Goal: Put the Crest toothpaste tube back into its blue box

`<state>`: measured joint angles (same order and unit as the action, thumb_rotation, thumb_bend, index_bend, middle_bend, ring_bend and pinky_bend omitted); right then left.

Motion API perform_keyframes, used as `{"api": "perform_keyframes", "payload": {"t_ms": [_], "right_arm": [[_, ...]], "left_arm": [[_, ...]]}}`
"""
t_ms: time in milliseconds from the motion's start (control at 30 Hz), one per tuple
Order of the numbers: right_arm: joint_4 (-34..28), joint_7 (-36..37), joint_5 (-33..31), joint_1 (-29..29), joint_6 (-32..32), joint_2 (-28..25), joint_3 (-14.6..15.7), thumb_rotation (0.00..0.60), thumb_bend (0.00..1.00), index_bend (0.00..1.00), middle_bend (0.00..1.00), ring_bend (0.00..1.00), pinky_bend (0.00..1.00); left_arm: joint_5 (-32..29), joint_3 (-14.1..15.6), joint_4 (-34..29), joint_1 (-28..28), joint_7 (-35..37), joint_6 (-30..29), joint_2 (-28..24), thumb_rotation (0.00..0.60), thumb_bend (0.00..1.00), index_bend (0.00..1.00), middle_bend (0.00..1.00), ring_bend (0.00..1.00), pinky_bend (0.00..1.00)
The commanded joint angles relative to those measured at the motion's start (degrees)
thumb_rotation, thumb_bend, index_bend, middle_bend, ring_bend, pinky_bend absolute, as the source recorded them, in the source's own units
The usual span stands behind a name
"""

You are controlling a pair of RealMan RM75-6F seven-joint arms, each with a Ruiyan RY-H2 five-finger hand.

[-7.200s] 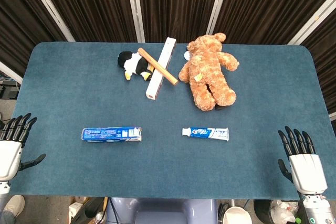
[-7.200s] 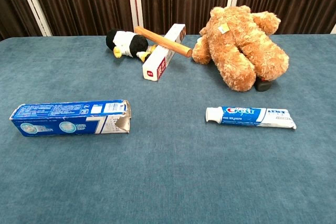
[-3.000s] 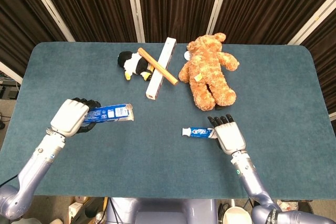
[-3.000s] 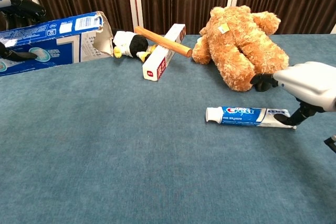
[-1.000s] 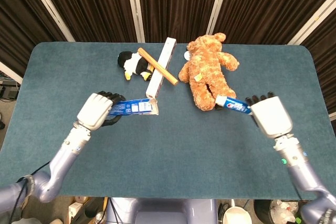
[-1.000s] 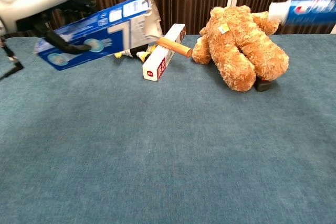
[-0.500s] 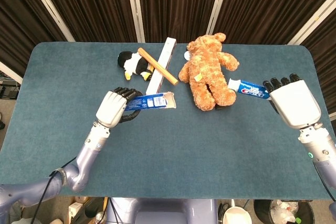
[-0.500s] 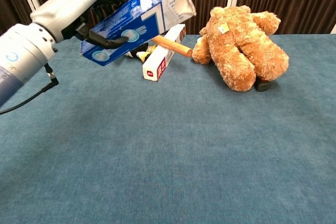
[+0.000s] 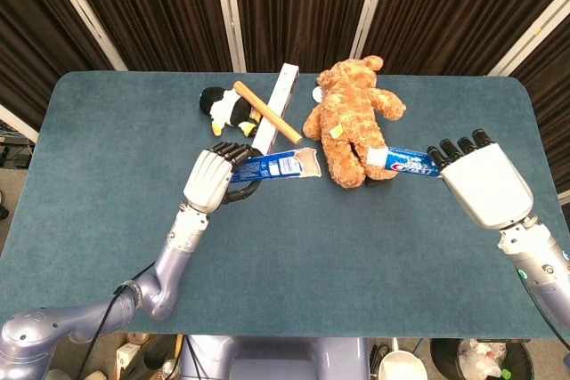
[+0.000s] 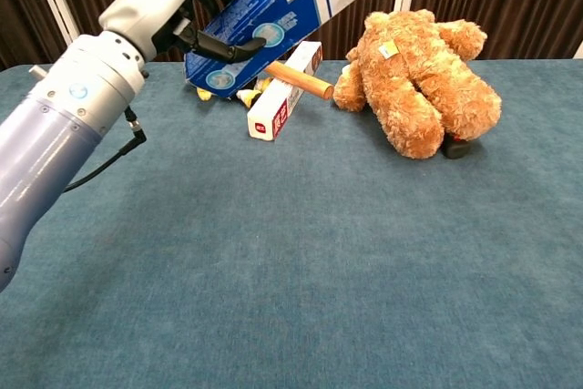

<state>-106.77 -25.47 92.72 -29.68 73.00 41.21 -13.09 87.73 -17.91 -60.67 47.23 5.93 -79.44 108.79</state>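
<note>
Since the start, both task items are off the table. The left hand (image 9: 210, 180) now holds the blue box (image 9: 274, 165) near frame centre, open end toward the toothpaste tube (image 9: 403, 162), which the right hand (image 9: 482, 184) carries in from the right, cap over the teddy's leg.

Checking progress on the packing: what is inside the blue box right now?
Nothing shows at the open end of the blue box in the left hand; deeper inside is hidden. The toothpaste tube is outside, in the right hand.
</note>
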Motion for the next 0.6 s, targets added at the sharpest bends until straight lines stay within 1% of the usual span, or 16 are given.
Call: {"api": "perform_keyframes", "payload": {"t_ms": [33, 600], "right_arm": [[-0.8, -0.6, 0.7, -0.2, 0.1, -0.3, -0.3, 0.6, 0.41, 0.67, 0.71, 0.67, 0.55], [-3.2, -1.8, 2.3, -0.8, -0.2, -1.9, -1.4, 0.6, 0.41, 0.67, 0.71, 0.67, 0.55]], "left_arm": [[0.1, -0.2, -0.3, 0.8, -1.2, 0.5, 0.2, 0.6, 0.42, 0.4, 0.53, 0.47, 0.5], [-1.3, -1.9, -6.2, 3.5, -7.6, 2.3, -0.3, 0.6, 0.42, 0.39, 0.52, 0.47, 0.5]]}}
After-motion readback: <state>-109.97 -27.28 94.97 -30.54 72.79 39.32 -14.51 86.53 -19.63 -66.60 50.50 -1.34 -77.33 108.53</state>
